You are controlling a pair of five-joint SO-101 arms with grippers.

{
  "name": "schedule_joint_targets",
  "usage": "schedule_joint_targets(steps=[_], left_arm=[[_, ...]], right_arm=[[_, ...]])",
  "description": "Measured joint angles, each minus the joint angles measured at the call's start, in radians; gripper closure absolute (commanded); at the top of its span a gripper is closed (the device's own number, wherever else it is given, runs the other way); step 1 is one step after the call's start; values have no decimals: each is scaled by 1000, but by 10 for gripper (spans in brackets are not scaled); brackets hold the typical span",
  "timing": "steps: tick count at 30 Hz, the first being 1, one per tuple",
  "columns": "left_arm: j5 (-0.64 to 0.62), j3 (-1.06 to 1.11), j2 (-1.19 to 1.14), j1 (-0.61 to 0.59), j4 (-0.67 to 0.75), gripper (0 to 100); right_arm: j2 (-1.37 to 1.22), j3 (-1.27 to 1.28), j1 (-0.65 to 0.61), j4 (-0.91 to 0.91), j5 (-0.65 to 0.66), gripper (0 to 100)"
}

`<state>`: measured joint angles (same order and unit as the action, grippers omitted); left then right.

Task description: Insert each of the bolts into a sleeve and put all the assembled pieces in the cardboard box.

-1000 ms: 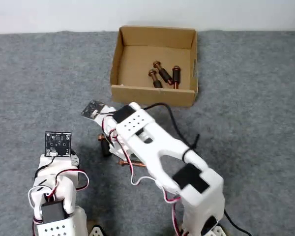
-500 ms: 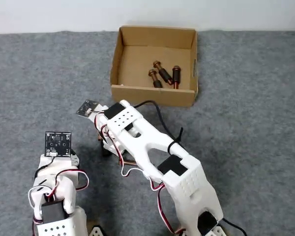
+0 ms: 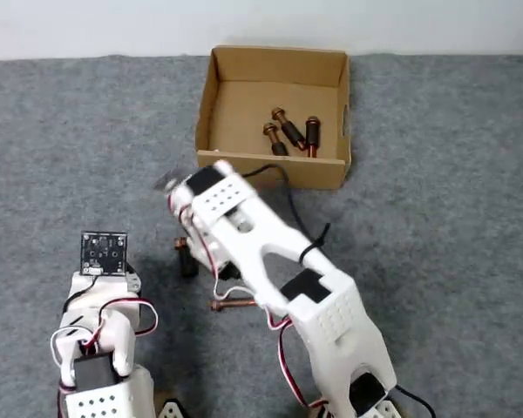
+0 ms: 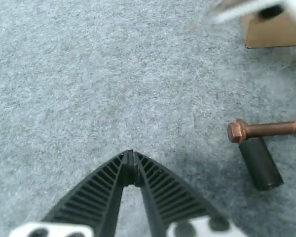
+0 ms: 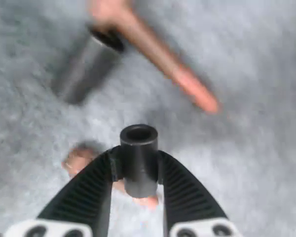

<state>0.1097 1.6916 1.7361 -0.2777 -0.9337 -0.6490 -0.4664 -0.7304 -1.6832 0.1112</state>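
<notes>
Fuzzy grey felt tabletop (image 3: 436, 226); plain brown cardboard box (image 3: 270, 168) at upper centre of the high view, three coppery assembled pieces (image 3: 289, 131) lying inside. From the right wrist: ribbed black right claw (image 5: 136, 160) pinching a smooth black tubular held sleeve (image 5: 138, 143), open round bore toward the camera. From the left wrist: left claw (image 4: 133, 165) pressed together, well apart from a hex-headed copper bolt (image 4: 266, 129) touching a loose sleeve (image 4: 259, 163) on its side.
</notes>
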Motion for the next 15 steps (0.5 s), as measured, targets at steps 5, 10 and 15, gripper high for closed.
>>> schedule_joint_targets(steps=[5, 10, 15], left_arm=[[0, 0, -120, 12, 110, 992], [0, 0, -196, 12, 181, 992], [0, 0, -201, 12, 184, 992]], right_arm=[[15, -91, 101, -64, -114, 990], [123, -91, 187, -68, -135, 990], [278, -58, 255, -68, -137, 990]])
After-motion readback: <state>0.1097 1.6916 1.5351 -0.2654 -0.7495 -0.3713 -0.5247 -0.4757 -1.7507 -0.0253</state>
